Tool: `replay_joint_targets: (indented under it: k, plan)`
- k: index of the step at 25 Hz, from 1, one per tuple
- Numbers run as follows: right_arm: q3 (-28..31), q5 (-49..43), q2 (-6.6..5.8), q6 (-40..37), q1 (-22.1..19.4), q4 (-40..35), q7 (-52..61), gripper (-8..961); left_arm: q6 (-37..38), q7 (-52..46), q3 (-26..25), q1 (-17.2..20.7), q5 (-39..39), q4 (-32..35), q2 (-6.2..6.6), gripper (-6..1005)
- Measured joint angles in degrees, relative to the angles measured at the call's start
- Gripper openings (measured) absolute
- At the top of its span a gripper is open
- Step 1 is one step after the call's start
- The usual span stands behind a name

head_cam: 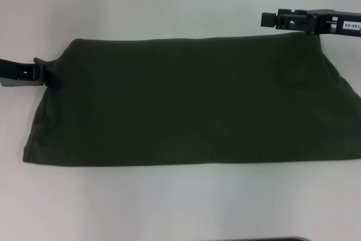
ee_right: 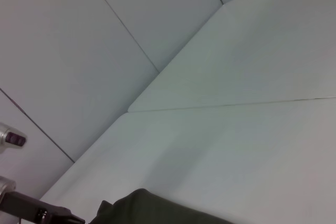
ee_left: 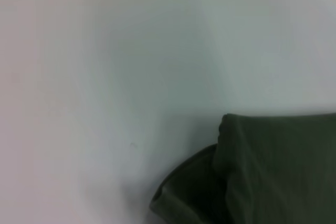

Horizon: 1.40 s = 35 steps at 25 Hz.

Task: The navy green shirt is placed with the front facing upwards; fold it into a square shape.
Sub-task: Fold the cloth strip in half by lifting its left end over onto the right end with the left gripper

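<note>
The navy green shirt (head_cam: 186,103) lies folded into a long flat band across the table, plain green side up, with no lettering showing. My left gripper (head_cam: 52,75) is at the band's far-left corner, shut on the cloth edge, and a small bump of fabric rises beside it. The left wrist view shows that corner of the shirt (ee_left: 273,171) with its layers doubled over. My right gripper (head_cam: 269,20) hovers just beyond the shirt's far-right corner, pointing left and apart from the cloth. The right wrist view catches a strip of the shirt (ee_right: 152,209) and the left gripper (ee_right: 37,212) farther off.
The white table (head_cam: 169,4) runs all round the shirt. The shirt's right end runs off the head view's right edge. Pale wall panels (ee_right: 79,35) stand behind the table. A dark edge (head_cam: 259,239) shows at the near side.
</note>
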Motion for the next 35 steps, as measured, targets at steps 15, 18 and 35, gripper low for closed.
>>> replay_joint_targets:
  k: [15,18,35]
  plan:
    - [0.12,-0.04,0.45,-0.34,-0.58,-0.02,-0.05,912,3.01,2.57,-3.18,2.43,-1.13,1.60,1.73,15]
    - [0.12,-0.01,0.48,-0.34,-0.55,-0.02,-0.07,911,3.37,3.00,-3.66,2.54,-0.91,1.65,2.26,15]
    - [0.12,-0.12,0.68,-0.28,-0.58,-0.01,-0.23,911,5.59,4.96,-7.62,3.66,1.86,2.05,4.36,15]
